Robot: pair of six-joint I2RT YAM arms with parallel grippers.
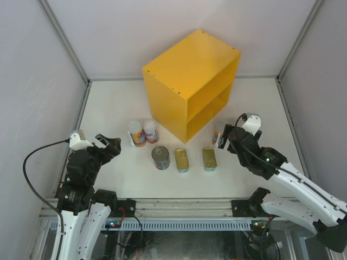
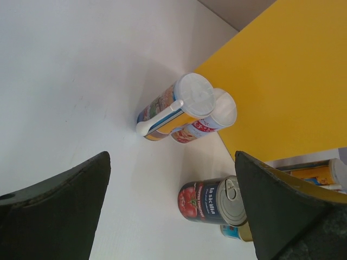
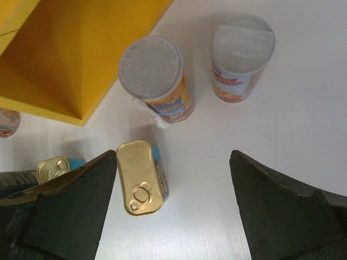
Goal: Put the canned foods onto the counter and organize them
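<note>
The yellow counter [image 1: 190,81] stands at the back of the table with nothing on its top. In front of it stand two tall labelled cans [image 1: 136,133] [image 1: 150,131], a dark round tomato tin [image 1: 160,157] and two flat gold-topped tins [image 1: 181,160] [image 1: 209,158]. Another tall can [image 1: 218,132] is partly hidden by my right gripper [image 1: 227,136]. That gripper [image 3: 173,157] is open above two tall cans [image 3: 157,76] [image 3: 242,49] and a flat tin [image 3: 140,177]. My left gripper [image 1: 111,145] is open and holds nothing. In its wrist view it [image 2: 172,160] faces the tomato tin [image 2: 214,201] and two tall cans [image 2: 179,105].
The white table [image 1: 108,108] is bounded by grey walls on three sides and a metal rail along the near edge. The counter's open side with one inner shelf [image 1: 209,108] faces the right arm. Bare table lies left of the cans.
</note>
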